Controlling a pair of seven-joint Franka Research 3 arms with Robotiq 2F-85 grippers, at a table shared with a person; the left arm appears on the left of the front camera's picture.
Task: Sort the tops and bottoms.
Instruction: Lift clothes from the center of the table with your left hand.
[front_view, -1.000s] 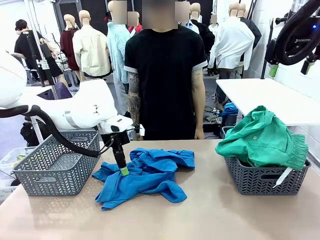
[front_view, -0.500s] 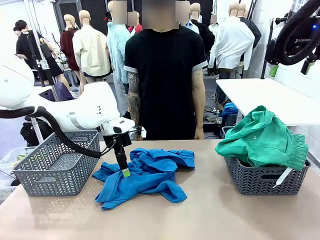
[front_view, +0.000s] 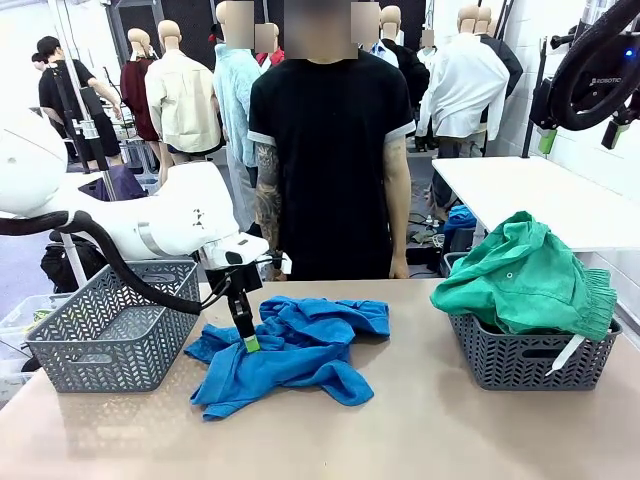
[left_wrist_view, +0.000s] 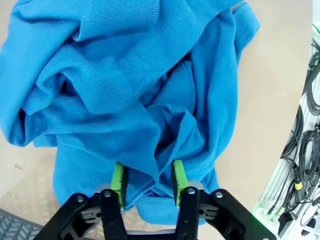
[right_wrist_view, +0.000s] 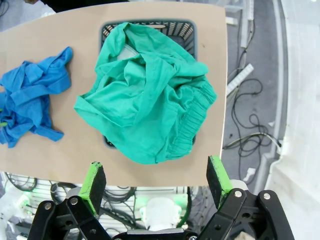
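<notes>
Bright blue garments (front_view: 290, 350) lie crumpled in a heap at the middle of the table. My left gripper (front_view: 250, 343) is down on the heap's left part. In the left wrist view its green pads (left_wrist_view: 118, 177) stand around a raised fold of the blue cloth (left_wrist_view: 150, 100), and the left gripper (left_wrist_view: 148, 176) is half open, still closing. A sea-green garment (front_view: 520, 275) with a white tag (front_view: 565, 352) is piled over the right grey basket (front_view: 520, 365). My right gripper (right_wrist_view: 156, 180) stands open high at the right, well away from the blue heap (right_wrist_view: 30, 100).
An empty grey basket (front_view: 100, 330) stands at the table's left, just beside my left arm. A person in a black T-shirt (front_view: 330, 150) stands at the far edge with hands down. Bare tabletop (front_view: 420, 430) lies in front of the heap.
My left gripper has lowered slightly on the blue heap. The garments and baskets lie as before.
</notes>
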